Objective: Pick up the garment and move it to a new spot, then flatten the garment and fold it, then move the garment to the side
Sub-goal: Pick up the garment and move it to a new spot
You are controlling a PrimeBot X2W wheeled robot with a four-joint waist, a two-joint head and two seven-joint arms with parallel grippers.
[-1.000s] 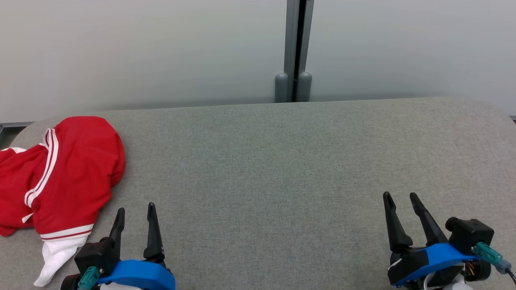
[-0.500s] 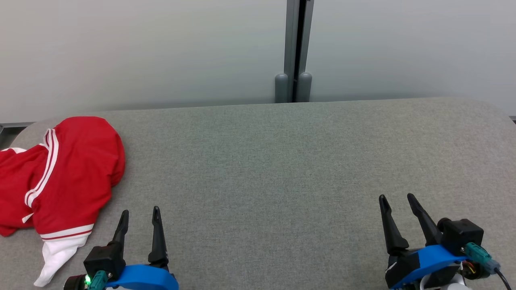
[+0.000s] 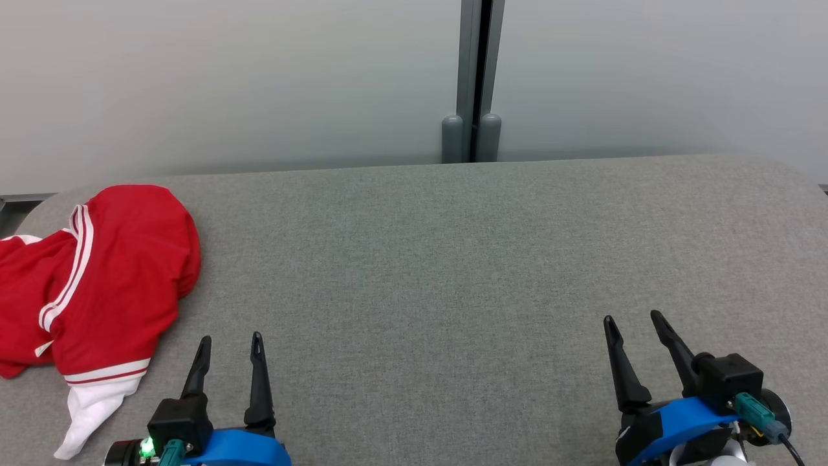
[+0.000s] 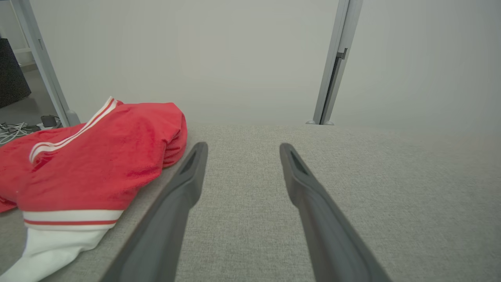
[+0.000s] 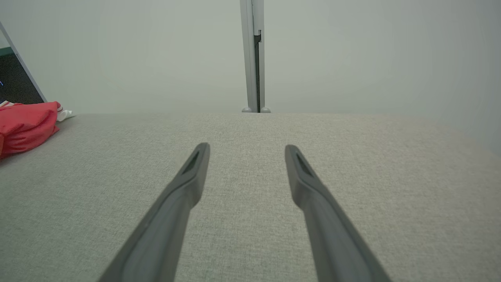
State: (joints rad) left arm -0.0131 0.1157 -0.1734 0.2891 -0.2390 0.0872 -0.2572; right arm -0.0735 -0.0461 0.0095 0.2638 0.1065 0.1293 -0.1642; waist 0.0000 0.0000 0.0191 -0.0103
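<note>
The broad grey fabric-covered table (image 3: 414, 259) runs nearly the full width of my head view. Its far edge sits against a pale grey wall panel (image 3: 226, 77) split by a grey metal post (image 3: 475, 77).

The crumpled red garment with white stripes and a white cuff (image 3: 97, 278) lies heaped at the table's far left, partly cut off by the edge of the head view. It hasn't shifted over the last second.

The arms have moved. My left gripper (image 3: 231, 336) has slid slightly right and back toward the near edge, away from the heap. My right gripper (image 3: 631, 316) has drifted slightly left and back. Both have their fingers spread wide with nothing between them.

I read that as settling, not reaching, so the pick-up hasn't begun.

In the left wrist view the garment (image 4: 98, 156) sits just to the left of the fingers, near but not touching.

The garment lies close to the table's rounded left end, so a careless drag could tip it over that side. The middle and right of the table are bare, leaving plenty of room to set it down and spread it flat.
</note>
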